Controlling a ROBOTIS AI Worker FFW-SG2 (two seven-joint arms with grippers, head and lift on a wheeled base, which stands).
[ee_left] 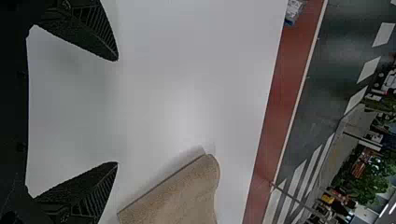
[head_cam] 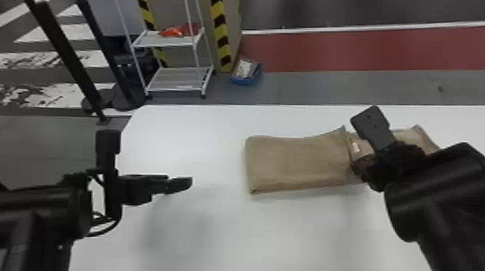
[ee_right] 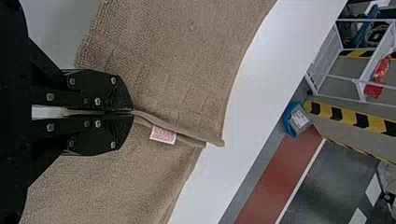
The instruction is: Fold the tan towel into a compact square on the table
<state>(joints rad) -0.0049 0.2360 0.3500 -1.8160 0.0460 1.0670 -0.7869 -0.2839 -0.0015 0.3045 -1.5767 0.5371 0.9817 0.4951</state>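
Head view is taking in gray floor point(head_cam: 29, 145) with a red strip point(head_cam: 352, 52) running beyond the white counter point(head_cam: 249, 237). Past the counter's far edge, a white rack point(head_cam: 174, 79) is standing beside yellow-and-black striping point(head_cam: 220, 28), with black posts point(head_cam: 60, 46) rising to its left. The right arm point(head_cam: 436, 182) is crossing above the right part of the tan towel point(head_cam: 298, 162), partly hiding it. Folded into a long shape, the towel is lying toward the counter's right side. The right claw point(head_cam: 355, 164) is pinching its raised edge, while the left claw point(head_cam: 179, 185) is hovering over bare counter, fingers spread, well apart from the towel. A blue bin point(head_cam: 246, 80) is sitting on the floor near the rack, red items point(head_cam: 176, 31) are resting on a rack shelf, and a small pale tag point(head_cam: 355, 148) is showing beside the pinched edge.
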